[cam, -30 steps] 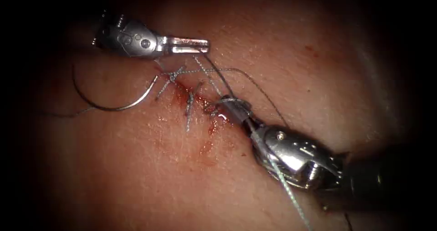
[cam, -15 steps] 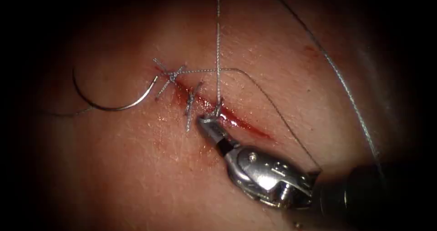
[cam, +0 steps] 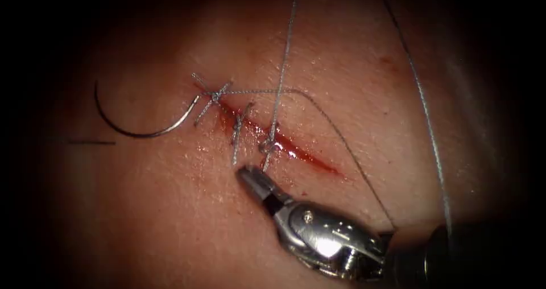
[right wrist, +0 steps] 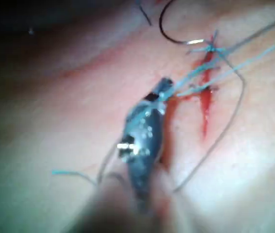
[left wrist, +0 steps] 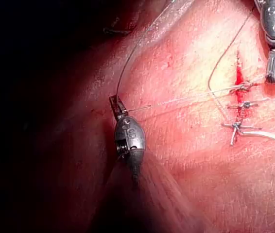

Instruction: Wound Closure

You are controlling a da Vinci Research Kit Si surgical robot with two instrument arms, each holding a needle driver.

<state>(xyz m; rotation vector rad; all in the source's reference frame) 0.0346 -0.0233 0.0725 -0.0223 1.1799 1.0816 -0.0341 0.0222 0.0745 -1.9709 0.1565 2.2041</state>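
The curved needle [cam: 136, 134] lies free on the tissue [cam: 170, 209], left of the cut [cam: 296, 152], held by neither tool. My right tool [cam: 250, 178] sits just below and left of the cut, jaws shut on the short thread tail from the newest knot [cam: 268, 147]. From that knot the thread [cam: 281, 73] runs taut upward. In the left wrist view my left tool [left wrist: 114, 102] is shut on that thread, well away from the cut [left wrist: 238, 77]. The right wrist view shows the right tool [right wrist: 165, 85] with thread strands at its tip.
Two tied stitches [cam: 215, 95] [cam: 238, 124] with cut ends cross the cut's upper-left part. Red fluid lies in the unclosed lower-right part [cam: 313, 161]. A loose strand [cam: 341, 138] curves over the tissue right of the cut; another strand [cam: 426, 124] hangs farther right.
The left tool went up and off the endoscope view, drawing the thread taut. The right tool moved from the cut's right to its lower left with the tail. The knot has closed down.
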